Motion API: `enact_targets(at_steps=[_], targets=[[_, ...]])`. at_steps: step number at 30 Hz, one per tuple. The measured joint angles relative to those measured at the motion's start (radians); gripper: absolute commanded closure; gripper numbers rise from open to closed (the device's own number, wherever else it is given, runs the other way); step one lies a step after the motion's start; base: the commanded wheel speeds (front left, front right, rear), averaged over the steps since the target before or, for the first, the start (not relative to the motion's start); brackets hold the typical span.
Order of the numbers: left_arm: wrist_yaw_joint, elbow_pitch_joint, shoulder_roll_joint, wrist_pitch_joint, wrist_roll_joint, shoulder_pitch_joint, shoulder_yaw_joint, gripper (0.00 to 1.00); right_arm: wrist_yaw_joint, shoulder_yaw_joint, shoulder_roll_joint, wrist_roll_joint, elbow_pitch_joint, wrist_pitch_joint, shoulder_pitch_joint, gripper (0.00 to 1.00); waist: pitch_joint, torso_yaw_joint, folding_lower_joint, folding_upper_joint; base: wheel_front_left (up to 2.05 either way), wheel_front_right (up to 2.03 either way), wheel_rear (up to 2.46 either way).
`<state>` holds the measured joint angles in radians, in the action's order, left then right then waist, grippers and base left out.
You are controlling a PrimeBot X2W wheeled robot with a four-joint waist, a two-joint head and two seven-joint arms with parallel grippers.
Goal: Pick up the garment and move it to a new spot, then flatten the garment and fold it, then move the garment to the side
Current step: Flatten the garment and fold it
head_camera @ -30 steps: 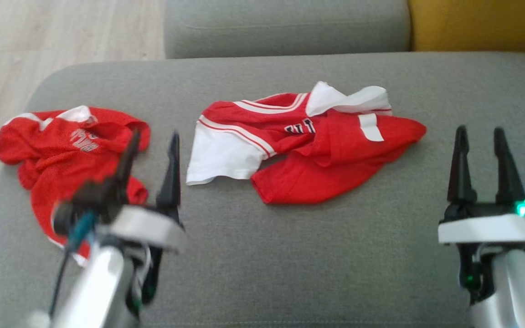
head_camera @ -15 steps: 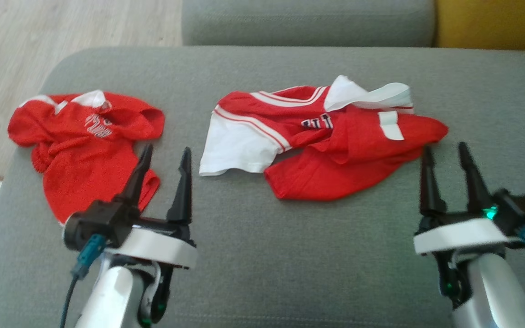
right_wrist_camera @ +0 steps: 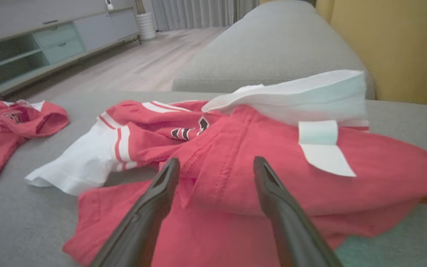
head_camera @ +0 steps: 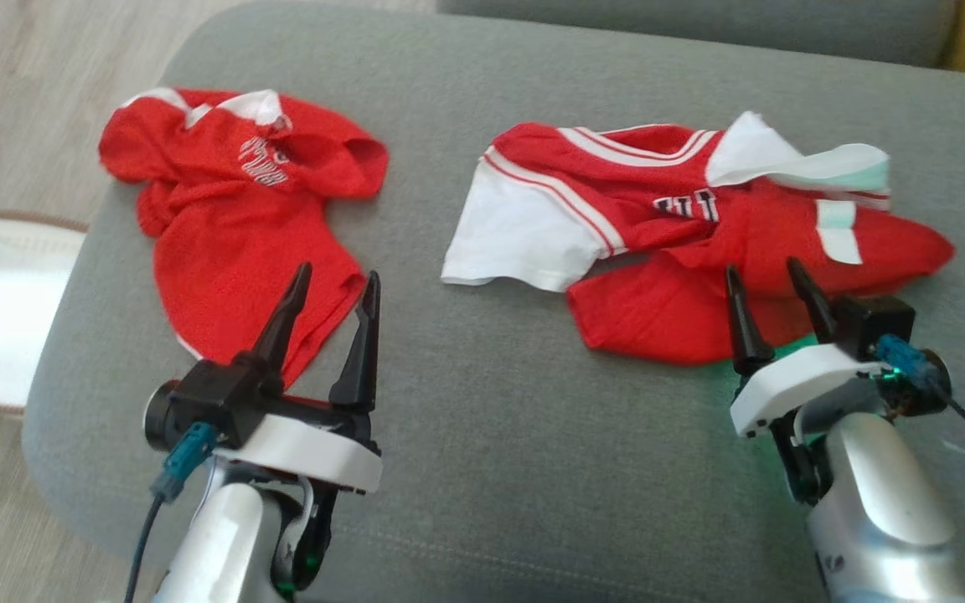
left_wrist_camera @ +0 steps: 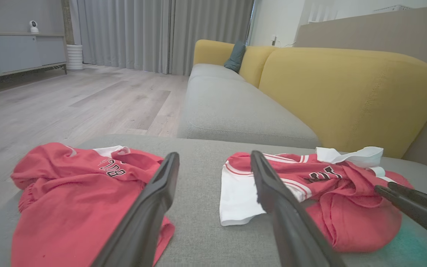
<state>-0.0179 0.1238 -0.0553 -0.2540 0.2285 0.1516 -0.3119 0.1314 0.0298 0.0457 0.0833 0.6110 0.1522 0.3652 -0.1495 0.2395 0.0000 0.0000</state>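
Right now the garment point(head_camera: 683, 243), a red jersey with white sleeves and striped trim, lies crumpled near the middle of the grey sofa seat point(head_camera: 533, 435). It is bunched over itself, with one white sleeve spread flat toward the robot's left and a white flap point(right_wrist_camera: 291, 92) standing up on its far side. The right gripper point(head_camera: 761, 268) sits at the near red hem, its jaws released, spread apart and holding nothing. In the right wrist view they straddle a raised fold of red cloth; whether the tips touch it I cannot tell. The left gripper point(head_camera: 339, 272) also has its jaws released and empty, poised at the near hem of a second red shirt point(head_camera: 231, 209) that lies well apart from the jersey, close to the seat's left edge. Behind the seat are another grey cushion and a yellow backrest point(left_wrist_camera: 347, 96), with wooden floor point(left_wrist_camera: 69, 100) off to the left. The likely trouble is in the pinch. Closing on that fold could catch several layers at once, so the jersey would rise as a knot and be harder to flatten. A shallow bite on slippery mesh could let it slide out mid-carry. The left gripper is close enough to the other shirt to snag or drag it by mistake, perhaps off the edge.
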Motion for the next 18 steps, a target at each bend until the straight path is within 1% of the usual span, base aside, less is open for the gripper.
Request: enact_targets(at_steps=[4, 7, 8, 9, 13, 18], targets=[[-0.001, 0.002, 0.002, 0.000, 0.000, 0.000, 0.004, 0.00, 0.000, -0.040, 0.000, -0.035, 0.064, 0.002, 0.034, 0.00, -0.022, 0.025, 0.0000, 0.0000, 0.00, 0.00, 0.00], [-0.001, 0.005, 0.003, 0.000, -0.008, 0.000, 0.010, 0.00, 0.000, -0.040, 0.001, -0.041, 0.109, 0.012, 0.060, 0.00, -0.030, 0.021, 0.0000, 0.0000, 0.00, 0.00, 0.00], [-0.001, 0.005, 0.003, 0.000, -0.007, 0.000, 0.010, 0.00, 0.000, -0.038, 0.001, -0.041, 0.117, 0.016, 0.064, 0.83, -0.030, 0.017, 0.0000, 0.0000, 0.00, 0.00, 0.00], [0.000, 0.005, 0.004, 0.000, -0.007, 0.000, 0.010, 0.00, 0.000, -0.036, 0.001, -0.043, 0.123, 0.021, 0.067, 1.00, -0.031, 0.012, 0.0000, 0.0000, 0.00, 0.00, 0.00], [0.000, 0.005, 0.006, 0.000, -0.007, 0.000, 0.010, 0.00, 0.000, -0.030, 0.001, -0.055, 0.141, 0.047, 0.085, 1.00, -0.031, -0.016, 0.0000, 0.0000, 0.00, 0.00, 0.00], [0.000, 0.005, 0.007, 0.000, -0.007, 0.000, 0.026, 0.00, 0.000, -0.037, 0.002, -0.048, 0.128, 0.078, 0.085, 1.00, -0.023, -0.059, 0.0000, 0.0000, 0.00, 0.00, 0.00]])
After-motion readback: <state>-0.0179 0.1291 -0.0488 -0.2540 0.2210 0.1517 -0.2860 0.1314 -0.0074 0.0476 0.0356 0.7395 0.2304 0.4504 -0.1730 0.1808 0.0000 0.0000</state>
